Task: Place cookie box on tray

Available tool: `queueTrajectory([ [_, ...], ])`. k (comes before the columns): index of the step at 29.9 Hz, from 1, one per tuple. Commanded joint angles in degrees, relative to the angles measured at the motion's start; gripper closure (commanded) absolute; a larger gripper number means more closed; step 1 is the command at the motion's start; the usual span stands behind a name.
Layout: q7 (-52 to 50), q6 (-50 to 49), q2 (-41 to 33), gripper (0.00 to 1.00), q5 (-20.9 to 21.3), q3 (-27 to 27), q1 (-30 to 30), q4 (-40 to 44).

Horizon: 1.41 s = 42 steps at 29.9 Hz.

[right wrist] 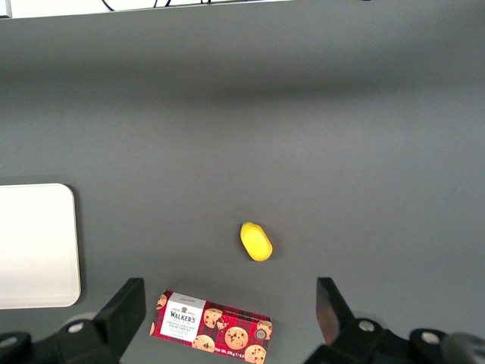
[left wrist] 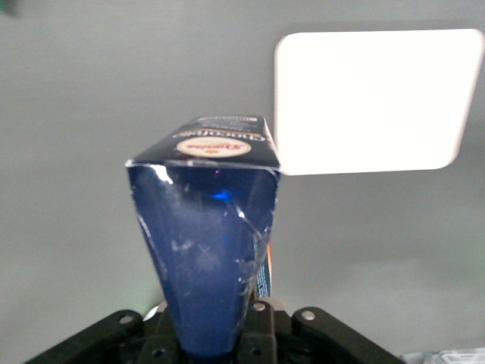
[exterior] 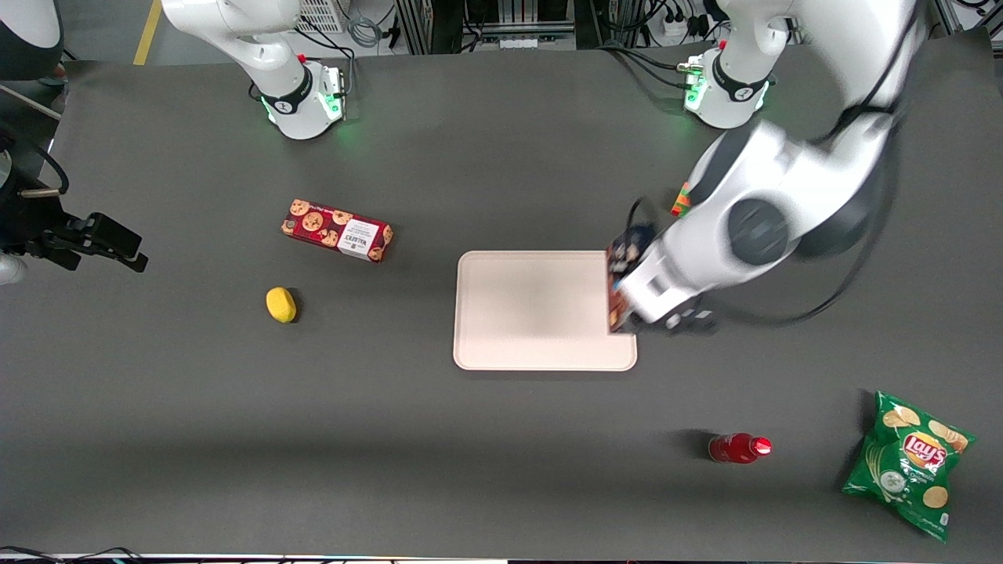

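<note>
- Fingers of the gripper [left wrist: 208, 345] are closed narrow on the cookie box [left wrist: 206, 250], clamped at its low end; the box sticks up out of the jaws w/ the carton walls pinched in, so the grip looks firm.
- In front view the cookie box [exterior: 621, 286] hangs in the gripper [exterior: 627, 301] above the tray [exterior: 541, 309], right at the tray's edge toward the working arm's end; not set down yet.
- Held by one end, prob. so the free end can go down onto the tray first and the fingers pull off clean.
- Tray has nothing on it, so room for the box anywhere.
- Judgement: carry step approx. done; needs to come further in over the tray, then lower + release.
- Elsewhere: red box [exterior: 337, 229] and lemon [exterior: 280, 305] toward parked arm's end; red bottle [exterior: 738, 448] and chips bag [exterior: 909, 464] nearer the camera, all well apart from the tray.
</note>
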Motion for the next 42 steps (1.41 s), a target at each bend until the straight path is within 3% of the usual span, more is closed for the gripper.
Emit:
queueTrajectory([
  [1,-3.5,7.0,4.2,1.0,4.3,-1.6,-0.1,-2.7],
  [6,-3.5,9.6,5.1,1.0,7.6,-1.6,0.0,-5.5],
  [21,-3.7,19.6,6.3,1.0,9.2,-1.0,0.4,-14.1],
  [32,-3.7,20.3,6.3,1.0,9.3,-0.1,0.5,-14.9],
  [34,-3.7,20.3,6.3,0.85,9.3,-0.1,0.5,-14.9],
  [39,-3.7,21.1,6.4,0.2,9.3,-0.1,0.5,-14.9],
  [41,-3.7,21.0,6.3,0.0,9.3,-0.1,0.5,-14.8],
  [42,-3.7,21.0,6.2,0.0,9.3,-0.1,0.6,-14.8],
])
